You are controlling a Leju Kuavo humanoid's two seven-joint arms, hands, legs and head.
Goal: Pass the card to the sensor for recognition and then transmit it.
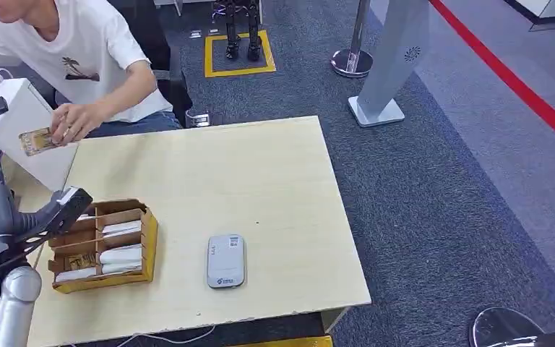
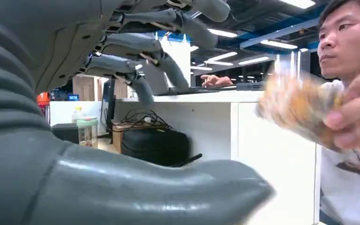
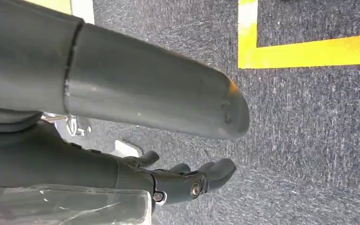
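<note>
The left hand is raised at the left edge of the tabletop, beside and partly above the wooden organizer tray. In the left wrist view its dark fingers are spread and gently curved, the thick thumb well apart from them, and nothing lies between them: the hand is empty and open. Beyond those fingers a person's hand pinches the card, a yellowish printed card held in the air near the tabletop's far left corner, just in front of a white box. In the left wrist view the card is blurred and stands apart from the robot's fingers, not touching them.

The organizer tray sits near the tabletop's front left; its compartments hold white cards and at least one yellowish one. To its right, apart from it, the grey card sensor lies flat near the front edge.

The right hand hangs over dark grey carpet crossed by yellow floor tape; its fingers are loosely curved, away from the thumb, holding nothing.
</note>
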